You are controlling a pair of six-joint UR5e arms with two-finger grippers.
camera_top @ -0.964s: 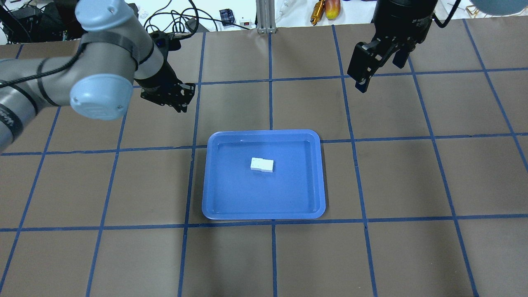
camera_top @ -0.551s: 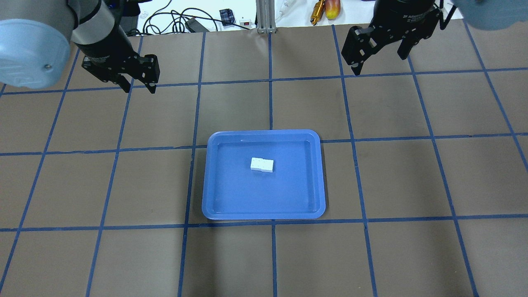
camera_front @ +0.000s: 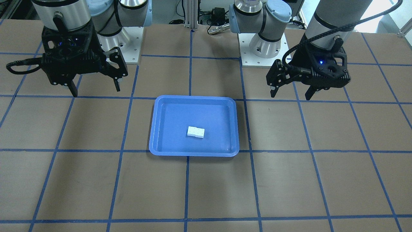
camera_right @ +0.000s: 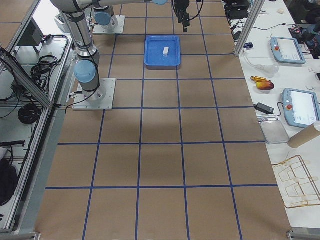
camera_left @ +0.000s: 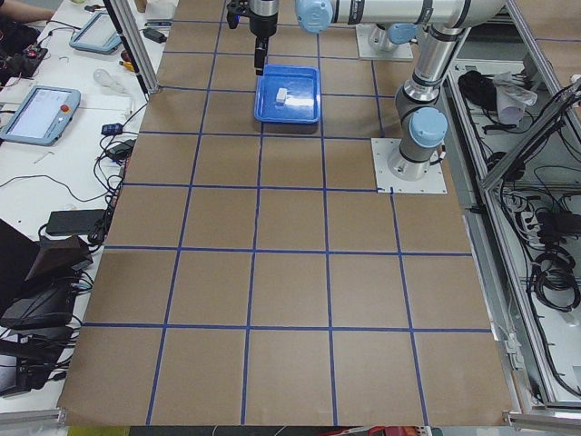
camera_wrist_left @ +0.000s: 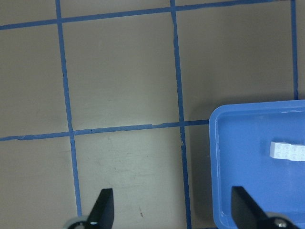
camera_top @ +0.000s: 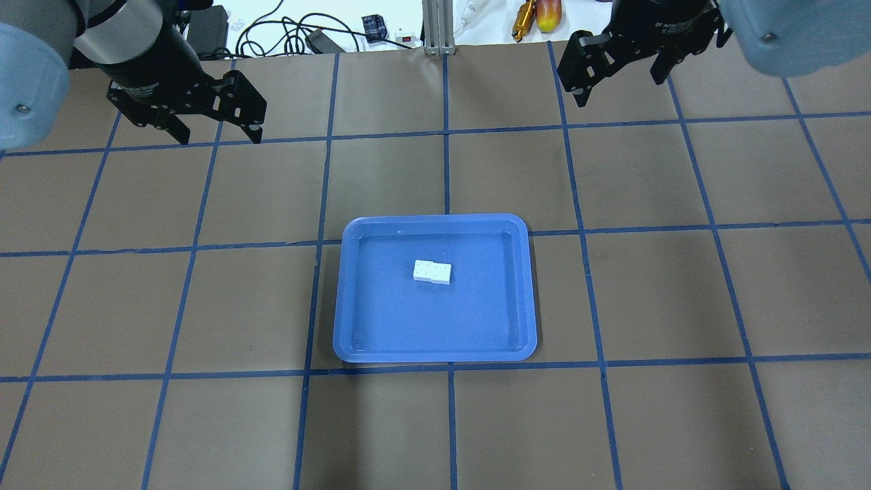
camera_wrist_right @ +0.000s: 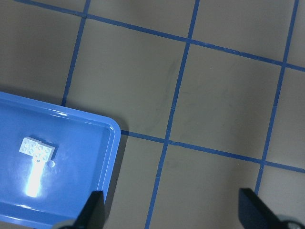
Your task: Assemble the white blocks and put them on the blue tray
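Observation:
The two white blocks point(camera_top: 432, 271) lie joined as one short bar, studs up, near the middle of the blue tray point(camera_top: 435, 355). They also show in the front view point(camera_front: 196, 131) and in both wrist views point(camera_wrist_left: 287, 151) point(camera_wrist_right: 37, 149). My left gripper point(camera_top: 220, 136) is open and empty, hanging above the table far back and left of the tray. My right gripper point(camera_top: 619, 90) is open and empty, far back and right of the tray. Neither touches the tray or the blocks.
The tray sits at the centre of a brown table marked with a blue tape grid point(camera_top: 446, 170). Cables, a power strip and tools point(camera_top: 537, 17) lie beyond the table's far edge. The two arm bases point(camera_front: 260, 48) stand at the robot's side.
Both grippers have drawn back away from the tray toward the table's far side; the left one swung out to the left. The joined blocks and the tray have not moved.

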